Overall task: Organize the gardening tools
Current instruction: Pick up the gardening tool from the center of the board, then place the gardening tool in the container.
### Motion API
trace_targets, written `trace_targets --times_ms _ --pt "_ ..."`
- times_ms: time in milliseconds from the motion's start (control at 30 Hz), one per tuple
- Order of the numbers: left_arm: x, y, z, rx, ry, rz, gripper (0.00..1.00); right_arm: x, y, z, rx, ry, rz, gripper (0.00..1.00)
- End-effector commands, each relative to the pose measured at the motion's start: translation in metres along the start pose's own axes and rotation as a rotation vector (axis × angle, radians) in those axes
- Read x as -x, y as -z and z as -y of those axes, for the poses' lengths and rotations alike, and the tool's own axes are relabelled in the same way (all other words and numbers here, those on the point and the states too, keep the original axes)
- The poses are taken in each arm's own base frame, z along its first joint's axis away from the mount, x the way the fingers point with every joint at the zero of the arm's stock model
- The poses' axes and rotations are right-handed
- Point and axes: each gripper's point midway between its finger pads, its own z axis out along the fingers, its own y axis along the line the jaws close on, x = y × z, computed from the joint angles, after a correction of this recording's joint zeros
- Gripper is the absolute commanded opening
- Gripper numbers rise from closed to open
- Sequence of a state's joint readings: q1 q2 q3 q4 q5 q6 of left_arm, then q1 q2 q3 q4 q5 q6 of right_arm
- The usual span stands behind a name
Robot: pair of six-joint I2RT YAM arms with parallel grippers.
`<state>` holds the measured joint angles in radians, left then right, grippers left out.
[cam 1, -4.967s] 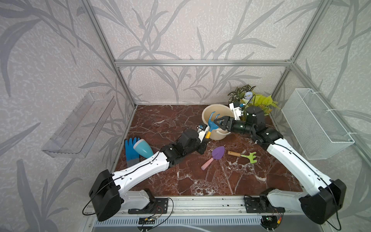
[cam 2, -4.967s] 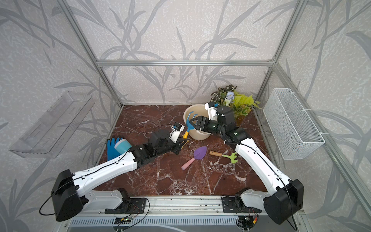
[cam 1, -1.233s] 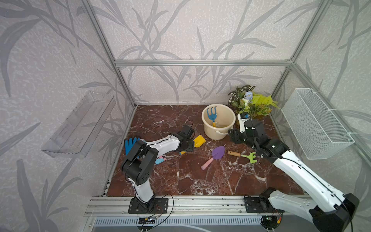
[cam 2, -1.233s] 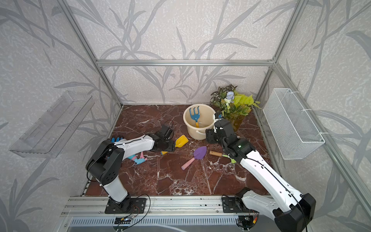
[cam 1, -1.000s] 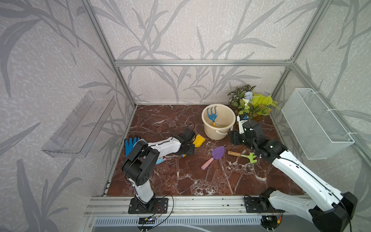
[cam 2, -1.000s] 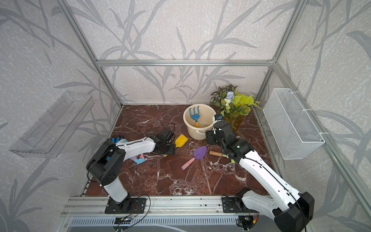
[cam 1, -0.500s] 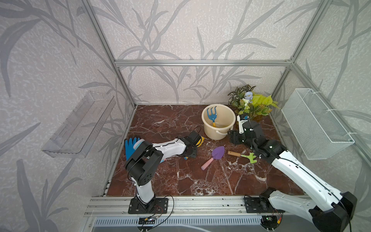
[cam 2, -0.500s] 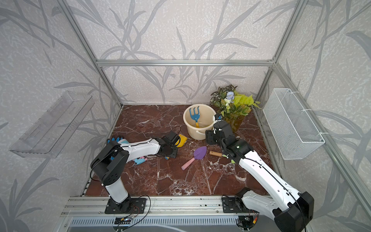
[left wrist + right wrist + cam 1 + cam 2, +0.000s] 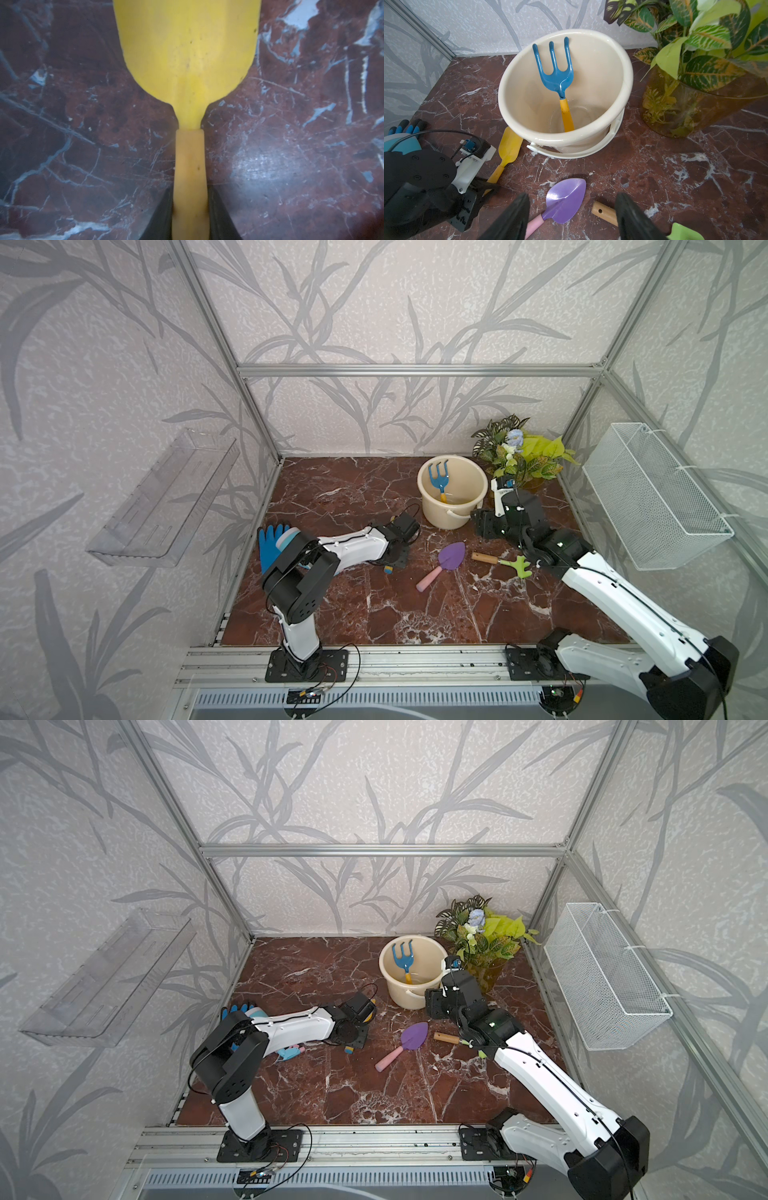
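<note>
Five pieces outside the bucket [image 9: 451,519], one inside. Why? (observer)

Bucket reads as the collecting place. Blue fork [image 9: 556,72] stands in it, yellow handle down, tines leaning on the far wall. Everything else lies on the tabletop [image 9: 374,614]. (arm)

Where is the yellow shovel, and how held? (observer)

Yellow shovel [image 9: 188,52] lies flat on the tabletop, blade just beside the bucket, handle pointing to the front edge of the table. Left tool [image 9: 190,199] is narrow, one finger pressed to each side of the handle. I judge the handle was chosen over the blade so that the blade stays free for the right tool. Not lifted, as far as I can tell. (arm)

And the other side? (observer)

Right tool [image 9: 571,196] stands wide, with nothing between its fingers and touching nothing. It hangs near the bucket, above the purple trowel [image 9: 451,556] and the wooden handle of the green rake [image 9: 503,562], which lie close together but apart. My guess is that it waits there to take the yellow shovel from the left arm. (arm)

Last pieces? (observer)

Light-blue spray bottle [image 9: 288,537] lies on its side against the blue glove [image 9: 268,543], near the wall and mostly hidden behind my left arm. Farthest from the bucket, so likely last. (arm)
</note>
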<state>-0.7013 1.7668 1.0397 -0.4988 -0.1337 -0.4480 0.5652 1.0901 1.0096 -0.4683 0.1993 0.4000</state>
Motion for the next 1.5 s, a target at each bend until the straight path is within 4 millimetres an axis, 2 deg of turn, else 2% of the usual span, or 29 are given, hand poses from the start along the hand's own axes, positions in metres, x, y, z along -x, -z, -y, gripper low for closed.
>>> trace_targets --times_ms 0,133,300,433,633,767,867,967,1133,1400,1467 --pt "0.008 0.022 -0.010 0.028 0.012 0.072 0.00 0.001 0.002 -0.006 0.032 -0.025 0.011 0.70" --pt "0.025 0.055 -0.011 -0.021 0.034 0.193 0.00 0.005 0.005 -0.016 0.086 -0.050 0.008 0.70" --pt "0.045 0.106 -0.006 -0.126 0.011 0.368 0.00 0.014 0.007 -0.031 0.160 -0.081 0.003 0.79" --pt "0.057 0.142 0.000 -0.202 0.006 0.487 0.00 0.026 0.012 -0.053 0.262 -0.101 -0.003 0.81" --pt "0.064 0.192 0.017 -0.291 -0.039 0.682 0.00 0.050 0.022 -0.097 0.463 -0.130 -0.031 0.82" --pt "0.063 0.214 0.031 -0.344 -0.076 0.760 0.00 0.062 0.018 -0.113 0.517 -0.143 -0.047 0.82" --pt "0.061 0.224 0.045 -0.375 -0.113 0.786 0.00 0.068 0.015 -0.124 0.551 -0.151 -0.068 0.82" --pt "0.060 0.223 0.052 -0.361 -0.139 0.784 0.00 0.070 0.014 -0.132 0.567 -0.142 -0.072 0.80" --pt "0.057 0.223 0.063 -0.356 -0.174 0.789 0.00 0.067 0.010 -0.133 0.556 -0.132 -0.093 0.69" --pt "0.060 0.225 0.070 -0.327 -0.197 0.802 0.00 0.059 0.006 -0.128 0.510 -0.092 -0.114 0.33" --pt "0.061 0.226 0.072 -0.332 -0.199 0.809 0.00 0.058 0.005 -0.128 0.506 -0.085 -0.118 0.21"
